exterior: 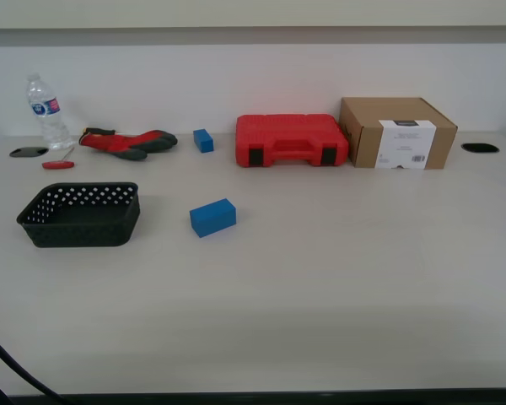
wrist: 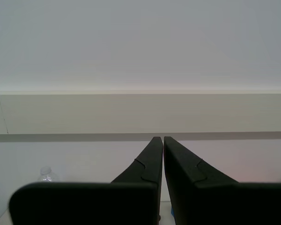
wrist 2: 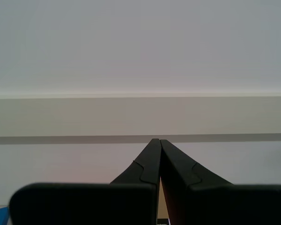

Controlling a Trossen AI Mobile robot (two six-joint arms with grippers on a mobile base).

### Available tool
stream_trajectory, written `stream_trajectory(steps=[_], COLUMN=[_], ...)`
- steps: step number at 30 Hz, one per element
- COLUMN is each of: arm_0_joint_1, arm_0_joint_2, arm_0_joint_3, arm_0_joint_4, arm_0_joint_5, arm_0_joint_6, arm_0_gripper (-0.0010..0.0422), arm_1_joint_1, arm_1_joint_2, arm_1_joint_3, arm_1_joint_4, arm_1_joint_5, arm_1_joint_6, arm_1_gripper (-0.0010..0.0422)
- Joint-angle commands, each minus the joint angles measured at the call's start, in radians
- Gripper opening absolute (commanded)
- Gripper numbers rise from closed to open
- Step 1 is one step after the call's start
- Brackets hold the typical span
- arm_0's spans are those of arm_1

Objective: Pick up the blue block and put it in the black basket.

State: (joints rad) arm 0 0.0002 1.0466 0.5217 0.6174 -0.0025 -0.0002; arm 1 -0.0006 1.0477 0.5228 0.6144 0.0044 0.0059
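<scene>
My first gripper [wrist: 159, 139] points level at the pale wall, its two black fingers pressed together at the tips with only a hairline slit between them and nothing held. Low beside one of those fingers peeps the cap of a clear plastic water bottle [wrist: 47, 174]. My second gripper [wrist 2: 155, 140] is aimed at the same wall, tips touching, empty as well. Neither gripper shows in the exterior view, so both hang well apart from everything on the white table [exterior: 320, 287].

On that table the solid bright-blue rectangular block [exterior: 212, 217] lies flat, a little toward the exterior view's left. The low black plastic basket with round-holed sides [exterior: 81, 214] sits near it, further to the exterior view's left, with a bare strip of table between them. Along the wall behind stand the water bottle, a red and grey glove [exterior: 126, 143], a small blue cube [exterior: 203, 140], a red plastic tool case [exterior: 290, 140] and a brown cardboard box with a white label [exterior: 396, 132]. A small red-handled tool [exterior: 58, 164] lies just in front of the bottle.
</scene>
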Motion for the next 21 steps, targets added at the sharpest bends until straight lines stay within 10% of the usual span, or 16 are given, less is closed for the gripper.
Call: stream_trajectory(steps=[1, 16, 21], arm_0_joint_1=[0.000, 0.000, 0.000], arm_0_joint_2=[0.000, 0.000, 0.000], arm_0_joint_3=[0.001, 0.001, 0.001], arm_0_joint_4=[0.003, 0.003, 0.003], arm_0_joint_5=[0.000, 0.000, 0.000], arm_0_joint_6=[0.000, 0.000, 0.000], arm_0_gripper=[0.0000, 0.0000, 0.0000], arm_1_joint_1=[0.000, 0.000, -0.001], arm_1_joint_2=[0.000, 0.000, 0.001], arm_1_joint_3=[0.001, 0.001, 0.001], arm_1_joint_4=[0.003, 0.003, -0.011], arm_1_joint_5=[0.000, 0.001, 0.126], arm_1_joint_6=[0.002, -0.002, -0.005], arm_1_gripper=[0.0000, 0.0000, 0.0000])
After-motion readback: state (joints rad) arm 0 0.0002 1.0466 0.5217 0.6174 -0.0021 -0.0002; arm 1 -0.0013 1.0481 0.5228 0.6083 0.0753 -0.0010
